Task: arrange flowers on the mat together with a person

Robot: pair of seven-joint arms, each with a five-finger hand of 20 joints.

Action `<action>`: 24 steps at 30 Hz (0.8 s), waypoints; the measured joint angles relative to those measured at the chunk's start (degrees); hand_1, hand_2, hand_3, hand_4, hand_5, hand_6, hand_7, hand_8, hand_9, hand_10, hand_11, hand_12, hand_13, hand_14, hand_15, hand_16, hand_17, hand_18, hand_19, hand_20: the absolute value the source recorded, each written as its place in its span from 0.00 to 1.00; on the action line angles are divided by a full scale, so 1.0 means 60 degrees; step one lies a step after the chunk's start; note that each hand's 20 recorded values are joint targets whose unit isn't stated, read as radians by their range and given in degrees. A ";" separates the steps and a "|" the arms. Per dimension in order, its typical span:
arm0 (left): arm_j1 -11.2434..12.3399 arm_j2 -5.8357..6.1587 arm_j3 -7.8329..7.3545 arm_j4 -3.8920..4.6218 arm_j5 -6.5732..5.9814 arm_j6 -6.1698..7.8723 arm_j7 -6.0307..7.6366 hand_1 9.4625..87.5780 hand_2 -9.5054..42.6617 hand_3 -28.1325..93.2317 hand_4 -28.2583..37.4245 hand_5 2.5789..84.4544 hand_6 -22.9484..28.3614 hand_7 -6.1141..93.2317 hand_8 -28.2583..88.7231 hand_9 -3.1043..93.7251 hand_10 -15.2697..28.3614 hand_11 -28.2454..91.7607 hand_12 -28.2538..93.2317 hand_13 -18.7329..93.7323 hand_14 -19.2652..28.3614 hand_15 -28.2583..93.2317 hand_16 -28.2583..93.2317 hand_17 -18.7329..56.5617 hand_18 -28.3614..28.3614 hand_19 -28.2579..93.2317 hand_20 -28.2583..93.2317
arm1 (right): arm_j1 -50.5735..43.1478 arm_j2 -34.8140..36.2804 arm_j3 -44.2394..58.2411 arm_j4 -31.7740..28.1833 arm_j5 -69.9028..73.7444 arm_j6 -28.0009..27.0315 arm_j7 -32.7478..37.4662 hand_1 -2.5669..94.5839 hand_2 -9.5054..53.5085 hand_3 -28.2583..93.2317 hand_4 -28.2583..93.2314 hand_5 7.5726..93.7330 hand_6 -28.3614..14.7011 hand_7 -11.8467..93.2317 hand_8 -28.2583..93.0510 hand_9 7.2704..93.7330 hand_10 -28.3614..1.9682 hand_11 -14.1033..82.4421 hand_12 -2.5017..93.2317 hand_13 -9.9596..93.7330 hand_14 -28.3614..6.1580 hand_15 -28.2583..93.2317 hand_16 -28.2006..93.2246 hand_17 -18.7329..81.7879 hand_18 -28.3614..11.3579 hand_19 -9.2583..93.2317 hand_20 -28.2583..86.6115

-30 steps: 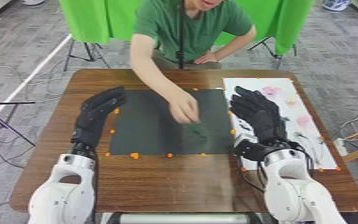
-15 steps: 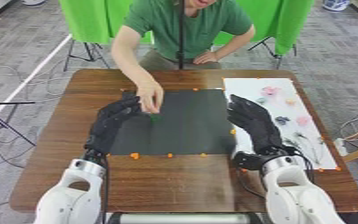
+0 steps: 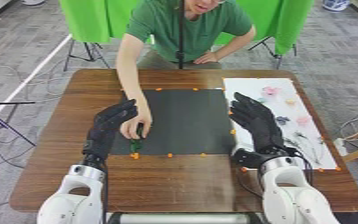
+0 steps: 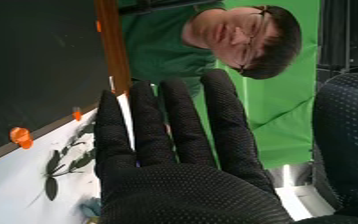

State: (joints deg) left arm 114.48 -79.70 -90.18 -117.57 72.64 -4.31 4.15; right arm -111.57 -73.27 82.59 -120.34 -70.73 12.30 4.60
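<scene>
You are looking at an early stage of the arranging, as I judge it. The person's hand (image 3: 136, 126) is at the dark mat (image 3: 184, 120), inside its near left corner, with a green piece (image 3: 136, 145) at the fingertips. I cannot tell if this piece is pinched there or already laid down.

On the white sheet (image 3: 244, 84), just to the right of the mat, you have most of the work left: a pink flower (image 3: 270, 91), a pale orange flower (image 3: 290, 102), a dark blue flower (image 3: 282, 120), another pink flower (image 3: 303, 121) and a leafy sprig (image 4: 51, 189). These must all still find their place.

Your left hand (image 3: 111, 119) is over the left edge of the mat, near the person's hand, its fingers half bent and holding nothing. Your right hand (image 3: 255, 120) is over the sheet, beside the mat's right edge; its fingers are straight, slightly apart, with the thumb well away, and hold nothing. So your share on this surface (image 3: 184, 175) would probably begin with choosing one flower.
</scene>
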 measured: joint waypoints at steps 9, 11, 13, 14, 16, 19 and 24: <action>0.0015 0.0001 0.0004 0.0003 -0.0004 0.0060 0.0107 0.31 0.05 0.73 0.18 0.54 0.53 0.23 0.19 0.48 0.64 0.37 0.35 0.46 0.73 0.40 0.26 0.27 0.69 0.26 0.36 | 0.0065 -0.0037 0.0001 0.0019 -0.0011 -0.0054 -0.0061 0.19 0.18 0.85 0.10 0.42 0.60 0.25 0.15 0.40 0.41 0.19 0.15 0.40 0.38 0.30 0.39 0.31 0.34 0.25 0.46; 0.0031 -0.0001 0.0003 0.0000 -0.0013 0.0073 0.0113 0.31 0.05 0.73 0.18 0.54 0.53 0.23 0.19 0.48 0.64 0.37 0.35 0.46 0.74 0.40 0.26 0.27 0.69 0.26 0.36 | 0.0068 -0.0052 0.0006 0.0019 -0.0016 -0.0054 -0.0064 0.20 0.17 0.85 0.10 0.42 0.60 0.25 0.15 0.40 0.41 0.19 0.15 0.41 0.38 0.30 0.39 0.31 0.34 0.25 0.46; 0.0045 -0.0010 0.0002 -0.0001 -0.0019 0.0079 0.0114 0.31 0.05 0.73 0.18 0.54 0.52 0.23 0.19 0.48 0.64 0.37 0.35 0.46 0.74 0.40 0.26 0.27 0.69 0.26 0.36 | 0.0069 -0.0059 0.0009 0.0019 -0.0020 -0.0045 -0.0071 0.22 0.14 0.85 0.10 0.41 0.60 0.25 0.15 0.41 0.41 0.20 0.16 0.41 0.38 0.31 0.40 0.31 0.34 0.27 0.47; 0.0053 -0.0011 0.0000 -0.0002 -0.0020 0.0079 0.0114 0.31 0.05 0.73 0.18 0.54 0.52 0.23 0.19 0.48 0.64 0.37 0.35 0.46 0.74 0.40 0.26 0.27 0.69 0.26 0.36 | 0.0069 -0.0059 0.0009 0.0019 -0.0032 -0.0034 -0.0077 0.23 0.11 0.85 0.09 0.41 0.60 0.25 0.15 0.41 0.41 0.20 0.16 0.42 0.39 0.31 0.40 0.31 0.33 0.28 0.47; 0.0076 -0.0012 -0.0012 -0.0012 -0.0022 0.0079 0.0114 0.31 0.05 0.73 0.18 0.54 0.53 0.23 0.19 0.48 0.64 0.37 0.35 0.46 0.74 0.40 0.26 0.27 0.69 0.26 0.36 | 0.0069 -0.0057 0.0008 0.0019 -0.0083 -0.0001 -0.0114 0.25 0.03 0.84 0.07 0.41 0.61 0.27 0.15 0.44 0.41 0.22 0.18 0.44 0.39 0.32 0.41 0.32 0.33 0.32 0.49; 0.0131 -0.0016 -0.0047 -0.0049 -0.0030 0.0093 0.0106 0.31 0.05 0.73 0.18 0.54 0.53 0.23 0.19 0.48 0.64 0.37 0.35 0.46 0.74 0.40 0.26 0.27 0.69 0.26 0.36 | 0.0073 -0.0022 0.0015 -0.0001 -0.0374 0.0088 -0.0267 0.25 0.00 0.81 0.02 0.44 0.61 0.30 0.14 0.50 0.42 0.28 0.20 0.51 0.41 0.35 0.43 0.34 0.32 0.43 0.52; 0.0184 -0.0022 -0.0112 -0.0090 -0.0036 0.0109 0.0088 0.31 0.05 0.73 0.18 0.54 0.53 0.23 0.19 0.48 0.64 0.37 0.35 0.46 0.74 0.40 0.26 0.27 0.69 0.26 0.36 | 0.0101 0.0327 0.0175 -0.0234 -0.2383 0.1145 -0.0609 0.30 0.00 0.76 0.00 0.52 0.62 0.31 0.14 0.59 0.41 0.36 0.23 0.60 0.44 0.48 0.42 0.36 0.27 0.59 0.56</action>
State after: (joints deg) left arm 115.59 -79.83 -90.85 -118.11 72.42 -3.65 4.68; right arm -110.96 -71.31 83.64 -121.74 -85.03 19.17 0.94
